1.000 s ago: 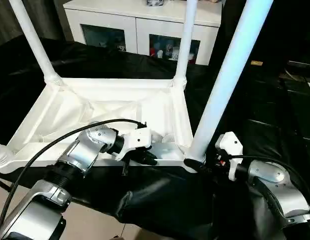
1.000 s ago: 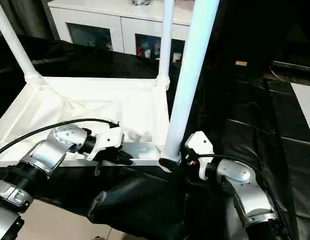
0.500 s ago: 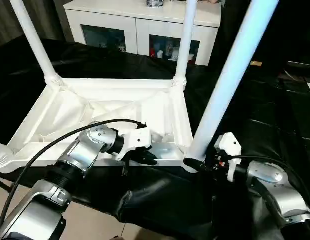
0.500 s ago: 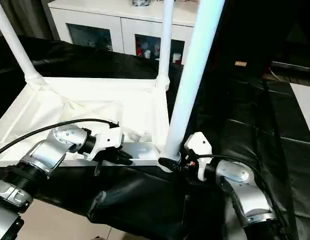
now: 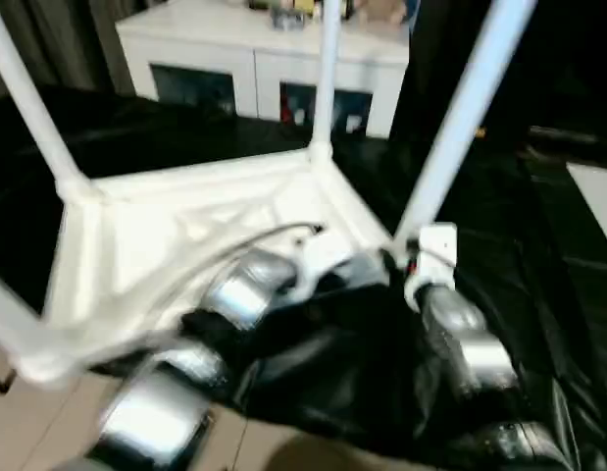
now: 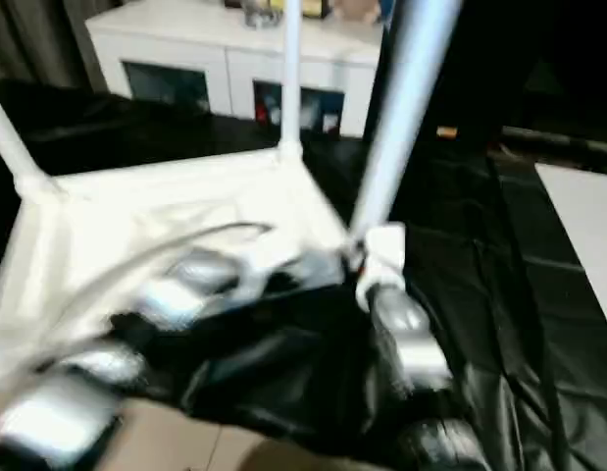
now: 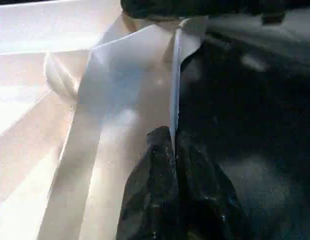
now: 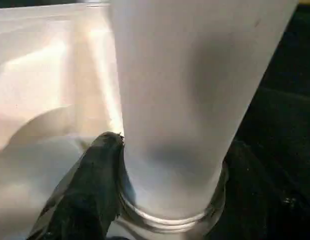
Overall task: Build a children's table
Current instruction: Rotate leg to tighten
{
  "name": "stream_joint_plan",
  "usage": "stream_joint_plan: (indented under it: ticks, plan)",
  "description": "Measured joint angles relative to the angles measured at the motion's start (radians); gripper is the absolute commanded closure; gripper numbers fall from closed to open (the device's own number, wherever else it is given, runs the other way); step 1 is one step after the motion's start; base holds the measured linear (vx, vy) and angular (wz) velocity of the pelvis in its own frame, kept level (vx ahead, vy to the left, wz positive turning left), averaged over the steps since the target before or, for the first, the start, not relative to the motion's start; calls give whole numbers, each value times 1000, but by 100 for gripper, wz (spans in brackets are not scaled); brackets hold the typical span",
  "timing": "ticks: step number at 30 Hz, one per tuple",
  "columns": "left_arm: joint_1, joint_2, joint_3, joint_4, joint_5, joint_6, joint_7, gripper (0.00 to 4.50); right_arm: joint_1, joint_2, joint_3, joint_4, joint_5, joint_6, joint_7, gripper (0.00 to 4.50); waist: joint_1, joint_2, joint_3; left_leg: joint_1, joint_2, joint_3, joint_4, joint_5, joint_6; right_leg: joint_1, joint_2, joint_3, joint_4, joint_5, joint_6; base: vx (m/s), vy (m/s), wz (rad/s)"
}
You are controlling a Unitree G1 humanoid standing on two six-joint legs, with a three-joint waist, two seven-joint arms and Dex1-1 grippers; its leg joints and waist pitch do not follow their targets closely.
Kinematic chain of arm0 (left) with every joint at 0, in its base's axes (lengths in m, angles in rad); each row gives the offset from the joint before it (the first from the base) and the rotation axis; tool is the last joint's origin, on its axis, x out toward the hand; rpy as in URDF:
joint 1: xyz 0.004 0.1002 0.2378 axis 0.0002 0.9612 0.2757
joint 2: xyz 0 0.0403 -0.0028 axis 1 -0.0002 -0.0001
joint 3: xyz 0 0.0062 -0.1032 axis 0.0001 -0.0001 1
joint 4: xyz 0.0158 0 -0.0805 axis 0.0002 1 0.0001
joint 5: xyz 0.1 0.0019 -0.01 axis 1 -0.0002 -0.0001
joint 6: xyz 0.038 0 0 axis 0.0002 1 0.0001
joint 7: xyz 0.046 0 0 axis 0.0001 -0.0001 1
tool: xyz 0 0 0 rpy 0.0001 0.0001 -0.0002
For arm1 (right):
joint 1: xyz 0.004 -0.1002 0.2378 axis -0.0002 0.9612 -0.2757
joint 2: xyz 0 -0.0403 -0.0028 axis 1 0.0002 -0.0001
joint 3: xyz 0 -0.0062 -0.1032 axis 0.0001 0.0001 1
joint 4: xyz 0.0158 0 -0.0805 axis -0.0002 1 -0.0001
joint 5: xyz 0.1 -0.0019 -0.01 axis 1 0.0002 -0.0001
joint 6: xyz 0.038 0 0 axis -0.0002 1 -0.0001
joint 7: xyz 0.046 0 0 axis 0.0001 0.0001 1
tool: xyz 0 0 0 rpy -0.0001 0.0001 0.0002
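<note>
We have the children's table (image 5: 176, 235) upside down on a black sheet (image 5: 538, 255), its ribbed underside facing up and its legs pointing at the ceiling. Our two silver forearms reach in over the near edge of the sheet, and the head views are smeared, so fine detail there is hard to call.

Our left gripper (image 7: 174, 145) is pinched on the thin rim (image 7: 174, 90) of the upturned top: in the left wrist view the two black fingers (image 7: 155, 175) press together with that white edge caught between them, on the long side nearest us.

Our right gripper (image 8: 165, 200) is at the near right corner of the top, wrapped around the base of the leg (image 8: 195, 100) that stands there. One black finger (image 8: 92, 190) lies against one side of the leg, dark gripper shows on the other side, and the leg's collar (image 8: 170, 220) sits between them.

Behind the sheet stands a white cabinet (image 5: 264, 59) with glass-fronted doors.
</note>
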Motion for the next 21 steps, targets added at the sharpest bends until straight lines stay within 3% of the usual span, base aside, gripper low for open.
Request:
stream_joint_plan:
  ticks: [1,2,3,4,5,6,7,8,11,13,15,18,21]
  plan:
    - [-5,-9,0,12,0,-4,15,450,-6,0,-3,11,-1,-7,-12,183,-2,0,3,1,-1,3,0,0,0,-1,0,6,10,-8,-2,-54,27,10]
    - [-10,-15,0,26,3,-8,23,450,-6,1,-4,19,-4,-18,-20,183,0,-10,3,9,-3,19,-2,0,0,-11,0,28,29,-16,-8,0,0,0]
    - [-12,-17,0,29,4,-11,25,450,-7,1,-4,21,-5,-21,-22,183,0,-13,4,13,-6,21,-2,0,0,-15,-1,33,33,-16,-7,0,0,0]
    - [-13,-19,0,38,15,-24,30,450,-7,2,-6,25,-5,-26,-18,183,8,-23,6,18,-10,25,0,-5,3,-24,-8,31,34,-15,-4,0,0,0]
    - [-13,-16,0,39,19,-35,30,450,-10,2,-9,24,-5,-30,-8,183,21,-20,6,14,-12,16,1,-11,9,-23,-18,14,32,-16,-2,68,18,-25]
    - [-15,-16,0,39,20,-40,30,450,-9,2,-15,24,-5,-36,0,183,24,-9,3,4,-12,4,3,-11,9,-21,-20,-3,26,-16,-1,68,18,-25]
    - [-15,-14,0,39,21,-44,30,450,-9,2,-19,23,-5,-39,4,127,25,-5,1,2,-10,-1,2,-11,8,-21,-19,-11,19,-16,0,64,31,-19]
    - [-16,-7,-4,42,25,-54,30,450,-6,2,-24,20,-5,-44,11,113,21,-4,1,-3,-5,-3,1,-11,8,-19,-16,-18,6,-16,0,0,0,0]
    - [-37,3,-3,81,31,-78,55,450,12,33,-23,-3,1,-73,45,92,-2,-4,1,-1,-6,1,0,-11,8,-15,-16,-11,3,-16,-1,0,0,0]
    - [-51,12,8,106,40,-83,99,450,27,49,18,-17,6,-84,86,78,-22,-5,2,0,-8,1,1,-11,8,-16,-16,-11,1,-16,-1,0,0,0]
    - [-56,14,11,109,46,-93,111,450,68,31,73,-70,2,-92,140,59,-29,-5,4,-4,-8,0,1,-11,9,-19,-16,-12,-3,-16,-1,0,0,0]
    - [-56,13,10,94,41,-115,94,450,93,-33,82,-139,-8,-106,188,27,-18,-7,3,-18,-12,7,3,-9,11,-34,-17,3,2,2,-11,0,0,0]
    - [-42,39,10,69,35,-137,41,450,127,-98,73,-214,-8,-121,264,27,-12,-17,0,-17,-15,21,13,-6,16,-45,-17,31,20,44,-10,40,-13,3]
